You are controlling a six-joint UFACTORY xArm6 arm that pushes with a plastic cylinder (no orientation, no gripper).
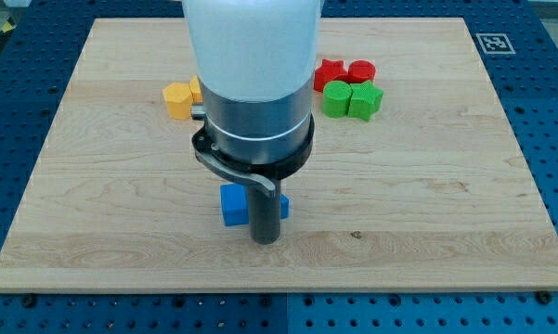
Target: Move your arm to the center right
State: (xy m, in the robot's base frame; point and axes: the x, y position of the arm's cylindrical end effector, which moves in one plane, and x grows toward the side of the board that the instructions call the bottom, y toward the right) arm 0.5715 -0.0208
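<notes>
The wooden board [446, 186] is lying flat across the blue perforated table [557, 111], taking up nearly the whole view. It is bearing every block, and nothing on it is acting as a container: no tray, bowl or box is showing, so nothing is sitting inside anything.

The arm [255, 83], white above and metal-banded below, is hanging over the board's middle, a little toward the view's left and bottom. It is carrying no gripper, so there is nothing to spread apart or close; it is ending in a dark rod whose tip [265, 240] is resting on the board just beside the blue block [234, 206], at that block's right edge, touching or nearly so.

As for the task, the tip is sitting low and central, so the move to the centre right appears hardly begun. The goal area, the bare wood at the view's right at mid height, is lying well apart from the tip, and no block is standing in the straight path toward it.

Among the smaller things, the two green blocks [353, 99] and two red blocks [345, 71] are clustering near the view's top, right of the arm. The yellow blocks [178, 98] are sitting at its upper left, partly hidden behind it.
</notes>
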